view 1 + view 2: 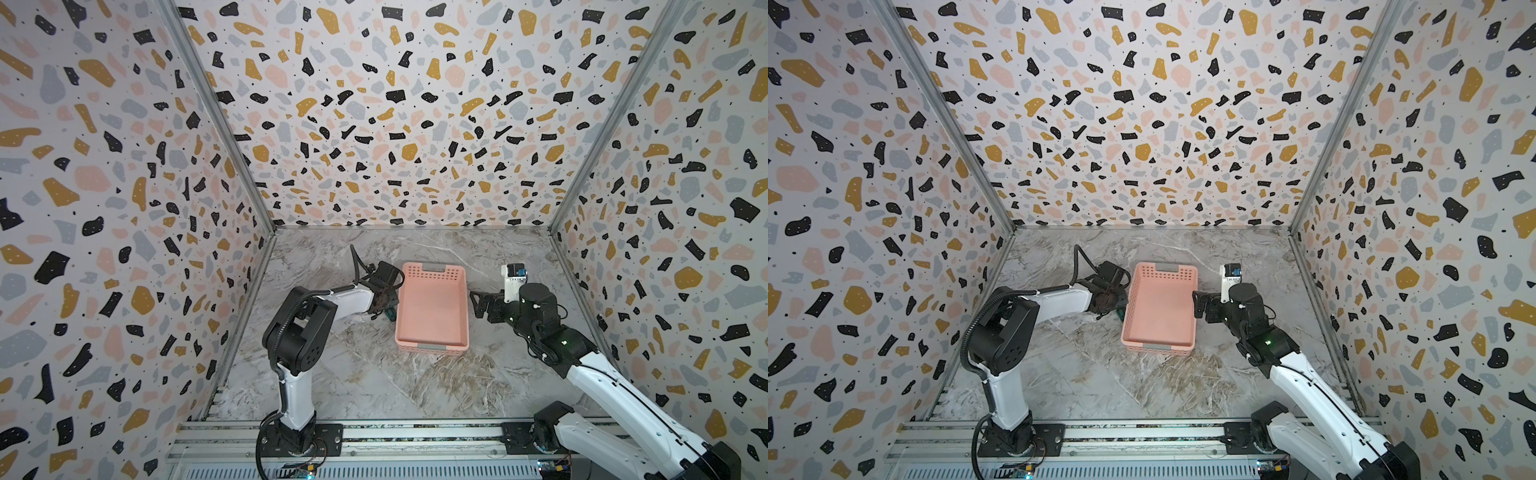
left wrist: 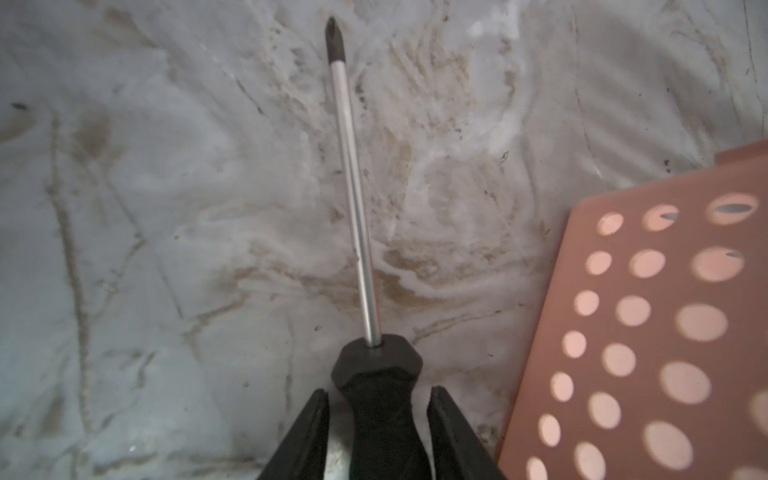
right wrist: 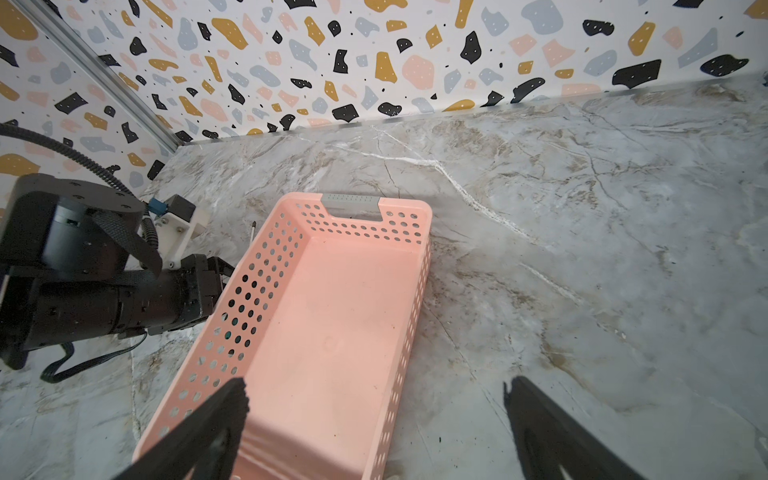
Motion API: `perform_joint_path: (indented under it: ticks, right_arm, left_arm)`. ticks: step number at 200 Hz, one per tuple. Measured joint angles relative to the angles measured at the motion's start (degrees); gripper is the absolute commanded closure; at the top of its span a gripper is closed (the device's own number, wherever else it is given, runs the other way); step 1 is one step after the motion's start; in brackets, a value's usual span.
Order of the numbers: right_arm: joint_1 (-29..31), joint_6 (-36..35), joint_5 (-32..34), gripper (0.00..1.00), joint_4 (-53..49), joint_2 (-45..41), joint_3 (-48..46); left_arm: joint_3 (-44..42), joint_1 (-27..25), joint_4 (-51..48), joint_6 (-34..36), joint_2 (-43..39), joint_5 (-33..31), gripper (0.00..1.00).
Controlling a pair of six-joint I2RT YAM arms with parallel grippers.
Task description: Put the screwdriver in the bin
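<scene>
The screwdriver point(image 2: 353, 187) lies on the marble floor just left of the bin point(image 1: 432, 307), its steel shaft pointing away from the left wrist. Only a green bit of its handle point(image 1: 390, 314) shows in both top views. My left gripper point(image 2: 378, 392) is low over the black handle, one finger on each side with narrow gaps still visible, so it is open. The salmon-pink bin point(image 3: 332, 311) holds nothing. My right gripper point(image 3: 376, 386) hovers open above the bin's right rim, gripping nothing.
The terrazzo-patterned walls point(image 1: 374, 124) close in the marble floor point(image 1: 353, 374) on three sides. The bin's perforated side wall point(image 2: 648, 332) stands close beside the left gripper. The arms' base rail point(image 1: 374, 436) runs along the front edge.
</scene>
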Motion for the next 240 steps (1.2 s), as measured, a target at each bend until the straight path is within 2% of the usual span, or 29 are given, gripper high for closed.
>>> perform_joint_path:
  ticks: [31,85,127,153,200,240]
  right_arm:
    - [-0.2,-0.1,-0.2,0.01,-0.1,0.0,0.0]
    - [-0.2,-0.1,-0.7,0.01,-0.5,0.0,0.0]
    - [-0.2,0.0,-1.3,0.01,-0.5,-0.2,0.0]
    - [-0.2,0.1,-1.4,0.01,-0.5,-0.2,0.0]
    - [-0.3,0.4,-2.1,0.01,-0.5,-0.1,0.0]
    - [-0.3,1.2,-3.1,0.01,-0.1,0.5,0.0]
  left_arm:
    - [0.0,0.0,0.4,0.7,-0.1,-0.2,0.78]
    - [-2.5,0.0,-2.2,3.9,-3.4,-4.0,0.88]
    - [-3.8,0.0,-5.7,6.6,-9.9,-8.1,0.90]
    - [-3.8,0.0,-6.7,8.2,-14.0,-8.5,0.90]
    - [-1.5,-0.8,-8.0,9.9,-17.3,-5.1,0.90]
    - [2.3,-5.8,-8.0,8.8,-17.3,-2.1,0.90]
